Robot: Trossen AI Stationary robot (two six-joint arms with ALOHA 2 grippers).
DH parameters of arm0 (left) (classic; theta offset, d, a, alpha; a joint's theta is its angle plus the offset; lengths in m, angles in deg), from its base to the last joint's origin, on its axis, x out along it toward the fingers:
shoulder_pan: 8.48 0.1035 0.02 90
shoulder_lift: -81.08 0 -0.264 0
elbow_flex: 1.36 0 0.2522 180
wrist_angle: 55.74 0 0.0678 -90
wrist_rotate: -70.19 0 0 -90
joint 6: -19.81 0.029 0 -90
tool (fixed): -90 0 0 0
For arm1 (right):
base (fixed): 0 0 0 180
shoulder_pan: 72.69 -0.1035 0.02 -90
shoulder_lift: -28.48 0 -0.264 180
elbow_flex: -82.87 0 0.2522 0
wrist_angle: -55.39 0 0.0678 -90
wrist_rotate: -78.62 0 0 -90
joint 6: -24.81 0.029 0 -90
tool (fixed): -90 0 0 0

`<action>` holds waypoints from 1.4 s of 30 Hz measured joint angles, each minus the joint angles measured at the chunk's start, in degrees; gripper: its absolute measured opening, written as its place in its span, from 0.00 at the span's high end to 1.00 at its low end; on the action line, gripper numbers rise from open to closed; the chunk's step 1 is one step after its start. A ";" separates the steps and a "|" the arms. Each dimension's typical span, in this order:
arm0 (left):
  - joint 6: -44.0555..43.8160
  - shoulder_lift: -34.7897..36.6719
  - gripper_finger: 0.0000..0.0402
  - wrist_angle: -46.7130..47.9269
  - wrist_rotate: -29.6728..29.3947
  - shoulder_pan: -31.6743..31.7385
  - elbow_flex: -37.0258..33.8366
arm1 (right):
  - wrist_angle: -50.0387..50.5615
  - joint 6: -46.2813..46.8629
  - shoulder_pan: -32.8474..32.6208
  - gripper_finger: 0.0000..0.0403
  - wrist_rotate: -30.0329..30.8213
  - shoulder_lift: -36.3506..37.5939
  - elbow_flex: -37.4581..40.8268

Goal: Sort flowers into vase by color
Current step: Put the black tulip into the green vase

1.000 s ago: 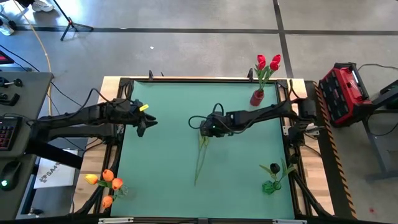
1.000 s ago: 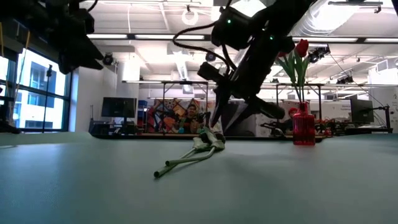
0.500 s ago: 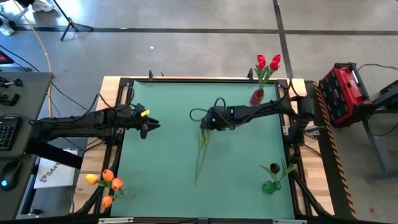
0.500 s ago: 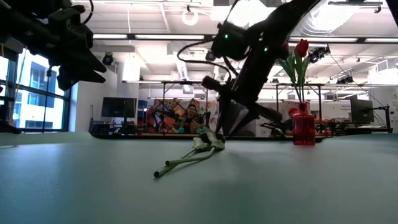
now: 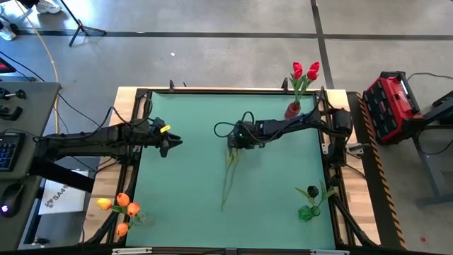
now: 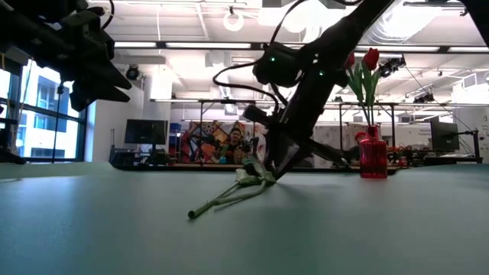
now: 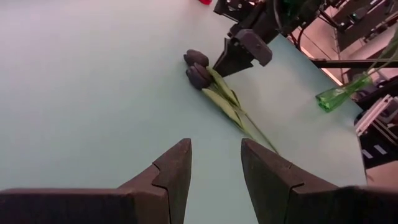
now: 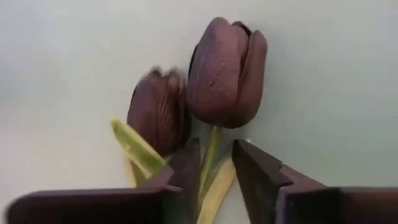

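Right gripper (image 8: 214,171) straddles one stem just under the dark tulips (image 8: 225,71), fingers narrowly apart, not clamped; stems trail toward the near edge.

Floor (image 5: 212,57): grey concrete, dark seams.
Ceiling (image 6: 191,23): white, strip lights.
Windows (image 6: 38,114): bright, beside the far wall.
Red case (image 5: 393,106): beside table (image 5: 184,170).

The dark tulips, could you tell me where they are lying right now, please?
In the high view the dark tulips lie near the table's middle, heads under the right tool, stems trailing toward the near edge.
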 joint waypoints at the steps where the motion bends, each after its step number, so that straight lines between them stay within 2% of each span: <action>1: 0.05 0.00 0.69 0.00 -0.39 0.00 0.00 | 0.02 -0.81 0.34 0.79 0.28 0.00 0.00; 6: 0.95 -0.02 0.69 -0.02 -2.29 0.00 0.00 | 0.00 -4.85 1.34 0.98 0.67 0.13 0.04; 10: 0.97 -0.02 0.69 0.00 -2.63 0.00 0.00 | 0.11 -6.27 1.32 0.98 0.33 2.02 0.07; 14: 0.75 -0.02 0.69 -0.27 -3.47 0.00 0.00 | 0.35 -8.40 0.12 0.99 0.70 7.42 0.07; 21: 0.43 0.00 0.69 -0.42 -4.28 0.00 0.00 | 1.24 -15.58 -3.19 1.00 4.43 24.27 0.07; 28: -1.70 -0.13 0.69 -0.68 -5.99 0.00 0.00 | 10.90 -30.58 -7.47 1.00 5.45 43.74 0.07; 35: -1.51 -1.57 0.69 -10.10 -7.19 0.00 0.02 | 21.68 -43.66 -12.53 1.00 19.77 60.81 0.07; 42: -1.08 -4.82 0.69 -18.50 -7.27 0.00 0.02 | 28.17 -45.42 -14.26 1.00 14.85 72.89 0.07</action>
